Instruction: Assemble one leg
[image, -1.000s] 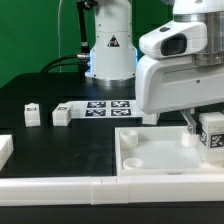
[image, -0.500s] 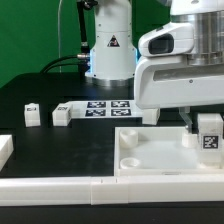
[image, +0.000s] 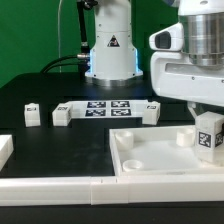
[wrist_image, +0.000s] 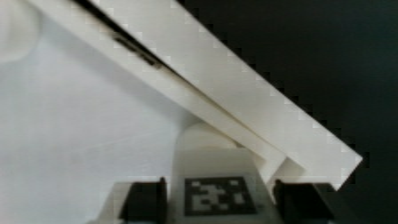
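The tool (wrist_image: 221, 203) pinches the leg (image: 210, 138) by its flat sides. It is probably light, stiff, slick plastic, so grip squarely.

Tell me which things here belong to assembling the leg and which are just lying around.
In the job: the leg, clamped in the gripper; the white panel under it.
Lying about: three loose posts, the marker board, the border strips.

A plain green backdrop (image: 28, 35) fills the rear of the exterior view, evenly and softly lit. In front of it a matte black worktop (image: 40, 140) spreads across the scene, with a faint sheen near the backdrop.
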